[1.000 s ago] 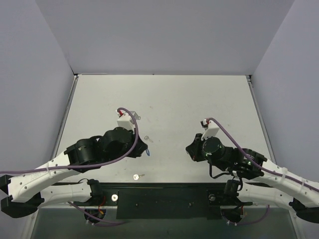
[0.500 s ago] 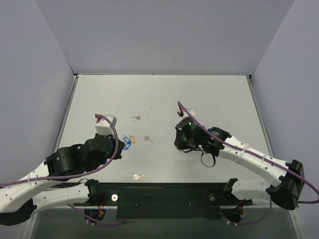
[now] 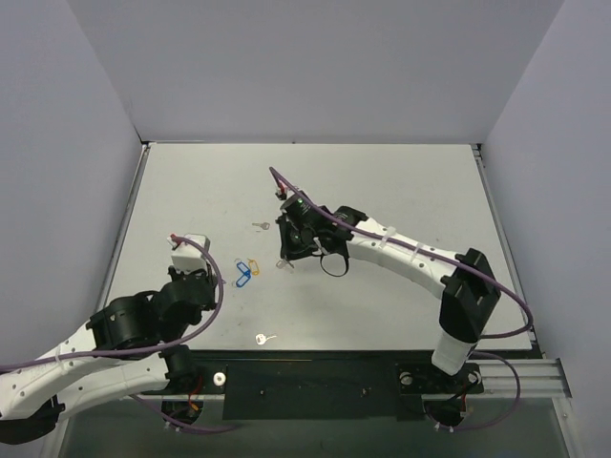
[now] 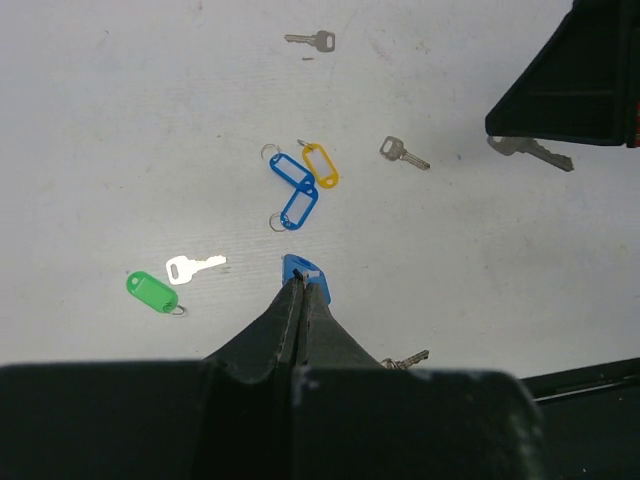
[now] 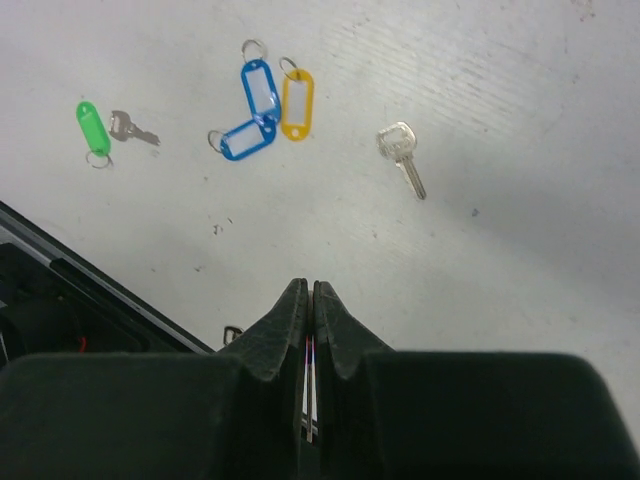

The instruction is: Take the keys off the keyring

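Note:
My left gripper (image 4: 303, 285) is shut on the tip of a bright-blue key tag (image 4: 312, 270) and holds it above the table. In the top view the left gripper (image 3: 215, 284) sits at the lower left and hides that tag. My right gripper (image 5: 311, 290) is shut, and a thin metal strip shows edge-on between its fingers. In the left wrist view a small silver key (image 4: 540, 153) sticks out under the right gripper's tip. In the top view the right gripper (image 3: 287, 254) hangs over the table's middle.
Two more blue tags (image 4: 296, 190) and an orange tag (image 4: 321, 165) lie together on the table (image 3: 401, 191). A green tag (image 4: 152, 291) lies beside a bright key (image 4: 195, 266). Loose keys lie further out (image 4: 311, 40), at mid right (image 4: 403, 152) and near the front edge (image 3: 264, 338).
My right arm has swung left from the right side to the table's middle, jaws shut. My left arm has drawn back down and left, uncovering the blue and orange tags.

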`<state>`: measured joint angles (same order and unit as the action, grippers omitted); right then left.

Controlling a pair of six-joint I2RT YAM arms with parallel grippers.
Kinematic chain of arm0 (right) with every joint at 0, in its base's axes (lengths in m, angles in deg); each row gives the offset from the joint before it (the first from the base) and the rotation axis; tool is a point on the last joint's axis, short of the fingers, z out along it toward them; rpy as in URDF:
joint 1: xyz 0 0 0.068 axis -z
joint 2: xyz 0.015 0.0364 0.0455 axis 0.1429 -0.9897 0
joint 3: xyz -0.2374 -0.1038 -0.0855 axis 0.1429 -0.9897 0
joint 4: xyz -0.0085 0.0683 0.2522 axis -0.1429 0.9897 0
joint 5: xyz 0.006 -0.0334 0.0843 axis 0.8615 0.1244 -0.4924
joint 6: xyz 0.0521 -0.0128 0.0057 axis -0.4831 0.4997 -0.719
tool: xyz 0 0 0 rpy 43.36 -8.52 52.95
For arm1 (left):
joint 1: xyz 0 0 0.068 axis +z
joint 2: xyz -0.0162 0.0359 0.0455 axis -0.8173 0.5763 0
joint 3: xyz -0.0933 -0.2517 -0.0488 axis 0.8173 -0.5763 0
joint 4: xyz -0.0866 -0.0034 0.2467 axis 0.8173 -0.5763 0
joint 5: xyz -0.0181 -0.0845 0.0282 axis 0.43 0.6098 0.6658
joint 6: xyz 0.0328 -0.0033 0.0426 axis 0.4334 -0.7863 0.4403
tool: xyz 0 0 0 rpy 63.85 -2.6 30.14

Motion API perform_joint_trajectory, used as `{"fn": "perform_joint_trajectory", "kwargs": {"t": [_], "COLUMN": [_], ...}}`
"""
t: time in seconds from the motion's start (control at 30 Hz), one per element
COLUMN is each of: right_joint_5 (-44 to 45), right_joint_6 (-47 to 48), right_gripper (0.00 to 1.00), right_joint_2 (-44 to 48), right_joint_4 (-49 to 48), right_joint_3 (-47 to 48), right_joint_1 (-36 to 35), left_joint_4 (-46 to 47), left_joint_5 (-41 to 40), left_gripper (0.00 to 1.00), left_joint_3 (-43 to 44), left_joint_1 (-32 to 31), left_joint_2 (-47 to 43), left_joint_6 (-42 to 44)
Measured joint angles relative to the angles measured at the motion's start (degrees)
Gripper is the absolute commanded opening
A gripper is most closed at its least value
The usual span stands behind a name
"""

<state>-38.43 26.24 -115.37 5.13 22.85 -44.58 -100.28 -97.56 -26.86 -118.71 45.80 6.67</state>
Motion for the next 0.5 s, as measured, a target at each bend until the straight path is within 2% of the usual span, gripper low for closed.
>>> {"fn": "perform_joint_trajectory", "kwargs": {"t": [0.23, 0.43, 0.5], "right_joint_5": [-2.7, -2.7, -2.7], "right_joint_6": [0.7, 0.8, 0.7], "right_gripper": [0.0, 0.0, 0.14], "right_joint_2": [-8.5, -13.2, -15.0], "right_joint_4": [0.3, 1.4, 1.6], "right_joint_3": [11.1, 16.8, 18.5], "right_joint_1": [0.0, 0.3, 0.5], "left_joint_4": [0.1, 0.1, 0.1], "left_joint_5": [-2.3, -3.3, -3.7], "left_gripper": [0.0, 0.0, 0.0], "left_joint_3": [-0.1, -0.3, -0.3], "left_joint_1": [0.3, 0.3, 0.3], "left_joint_2": [-2.9, -4.0, -4.7], "left_joint_6": [0.2, 0.1, 0.0]}}
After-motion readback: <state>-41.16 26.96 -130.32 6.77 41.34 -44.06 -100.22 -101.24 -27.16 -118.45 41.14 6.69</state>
